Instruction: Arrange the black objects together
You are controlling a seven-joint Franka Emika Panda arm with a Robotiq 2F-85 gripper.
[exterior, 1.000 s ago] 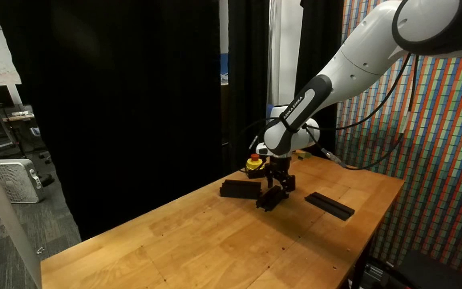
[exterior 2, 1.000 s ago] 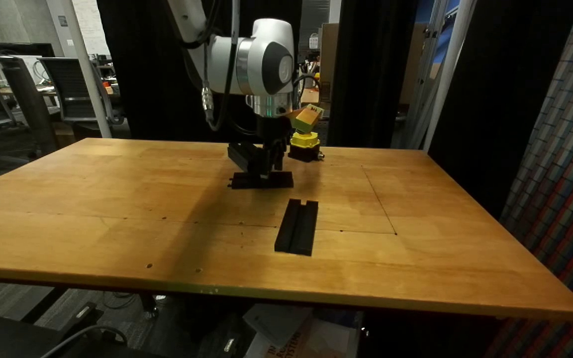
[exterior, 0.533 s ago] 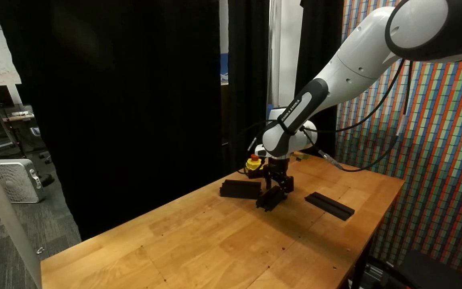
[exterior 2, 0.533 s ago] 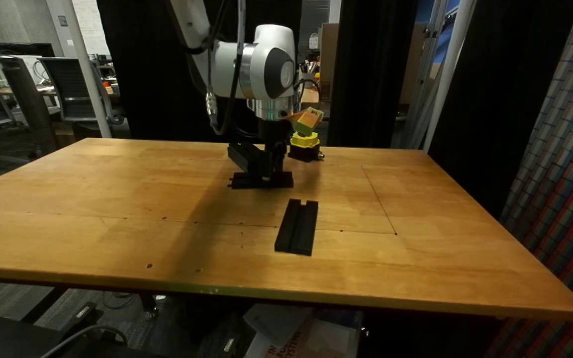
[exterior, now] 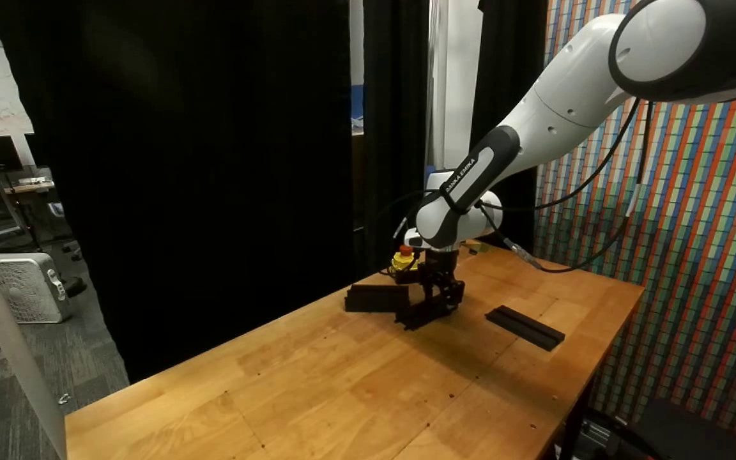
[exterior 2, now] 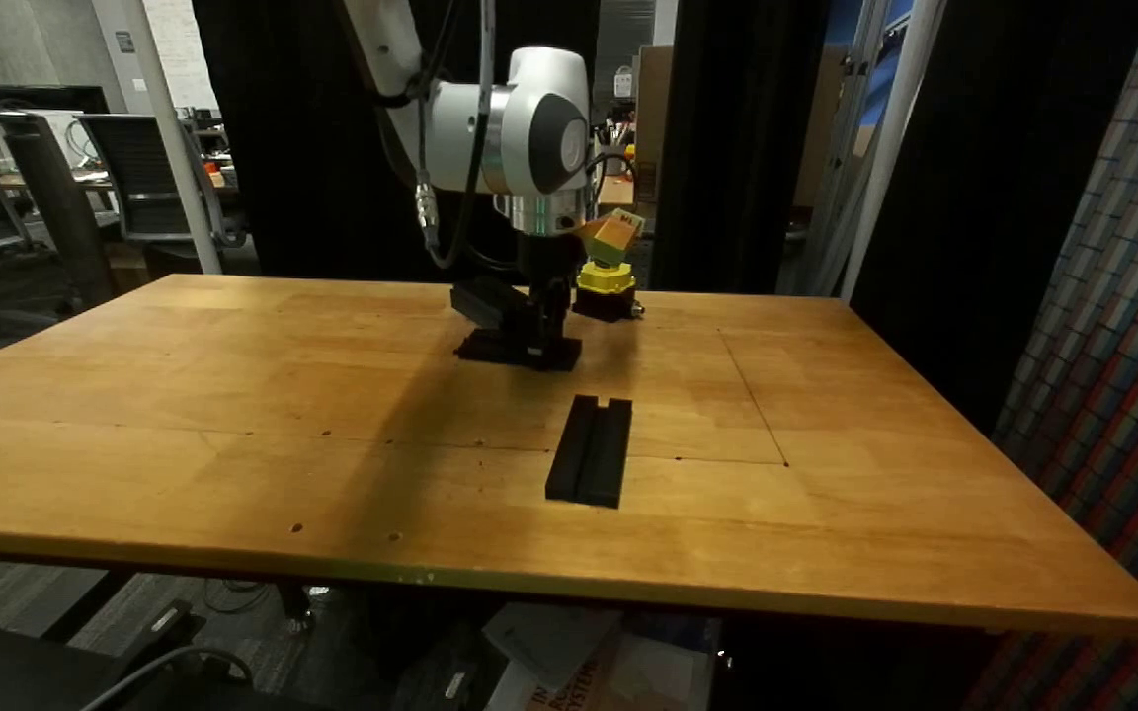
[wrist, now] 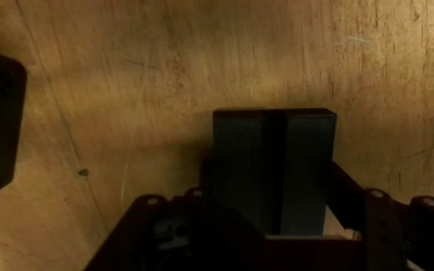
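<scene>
1. The bar (wrist: 307, 150) between the fingers is being clamped by the gripper (wrist: 271, 178) across its long sides, with its groove facing up. As far as can be told, it is borne by the surface (exterior 2: 233, 474), closer to the edge along the black curtain (exterior: 195, 191) than to the opposite long edge.

2. In both exterior views the gripper appears to be set nearer 1 end of that bar. During a lift or turn, the longer free end could be tipped by its own weight or swung askew.

3. The raised bar (exterior: 377, 299) is placed just beside that free end, near the curtain-side edge. Whether the 2 are touching, or whether more than 1 bar is stacked there, cannot be told. If the bar between the fingers is slid too far, its neighbour could be shoved crooked or over that edge.

4. The lone bar (exterior 2: 589, 451) is set well apart, nearer the opposite long edge, and is angled differently. Unless it is fetched and turned, a gap in the group can be expected.

5. The yellow button (exterior: 402, 262) is positioned near the gripper, by the curtain-side edge. If it is an emergency stop, as seems likely, the work could be halted by a knock from the arm (exterior: 572, 83).
</scene>
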